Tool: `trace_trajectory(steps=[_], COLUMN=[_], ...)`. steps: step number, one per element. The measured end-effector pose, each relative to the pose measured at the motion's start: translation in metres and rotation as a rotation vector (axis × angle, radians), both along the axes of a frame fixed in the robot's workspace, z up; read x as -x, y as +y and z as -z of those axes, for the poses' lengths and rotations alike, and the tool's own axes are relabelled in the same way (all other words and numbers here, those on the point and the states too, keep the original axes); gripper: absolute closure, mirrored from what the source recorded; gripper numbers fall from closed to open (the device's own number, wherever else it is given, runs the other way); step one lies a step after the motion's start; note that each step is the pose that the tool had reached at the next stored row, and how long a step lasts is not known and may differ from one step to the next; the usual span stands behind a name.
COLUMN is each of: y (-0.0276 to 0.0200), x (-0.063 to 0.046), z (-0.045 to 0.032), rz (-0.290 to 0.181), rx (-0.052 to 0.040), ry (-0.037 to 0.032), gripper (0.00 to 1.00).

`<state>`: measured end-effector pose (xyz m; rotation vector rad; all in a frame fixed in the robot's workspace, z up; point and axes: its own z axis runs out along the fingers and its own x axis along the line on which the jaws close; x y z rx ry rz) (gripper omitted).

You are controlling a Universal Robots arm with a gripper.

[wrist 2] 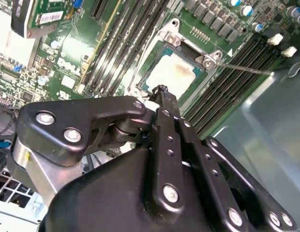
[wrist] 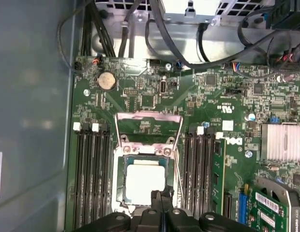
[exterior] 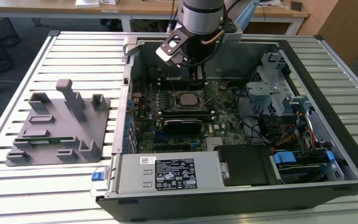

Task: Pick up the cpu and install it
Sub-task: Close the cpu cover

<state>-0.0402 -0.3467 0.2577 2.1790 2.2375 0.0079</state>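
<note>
Inside the case (exterior: 241, 199) on the slatted table (exterior: 73, 51), cpu (wrist: 145, 182) lies socketed; pincer (wrist: 161, 195) pressed together above.

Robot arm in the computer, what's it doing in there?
The robot arm is reaching down into an open computer case. The cpu lies flat in its socket on the green motherboard. The metal clamp frame that goes over the socket is flipped open. The jaws are shut together and hold nothing. Their tips hang right by the cpu's edge, and I cannot tell whether they touch it.
</note>
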Motion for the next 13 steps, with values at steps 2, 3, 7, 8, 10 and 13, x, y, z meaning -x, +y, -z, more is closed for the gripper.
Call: trace_trajectory(steps=[2,3,7,8,10,13], y=[-0.0001,0.0000,0.0000,0.0000,-0.0009,-0.0039], x=[-0.002,-0.002,-0.002,-0.002,-0.002,-0.002], z=[0.0000,-0.0002,-0.0082,-0.0100,-0.0107,-0.0107], rz=[0.000,0.000,0.000,0.000,0.003,0.018], rx=[-0.0001,-0.0001,-0.0001,-0.0001,-0.0004,-0.0003], ry=[0.0050,0.0063,0.0087,0.0088,0.0090,0.0092], gripper=[0.89,0.89,0.89,0.89,0.89,0.89])
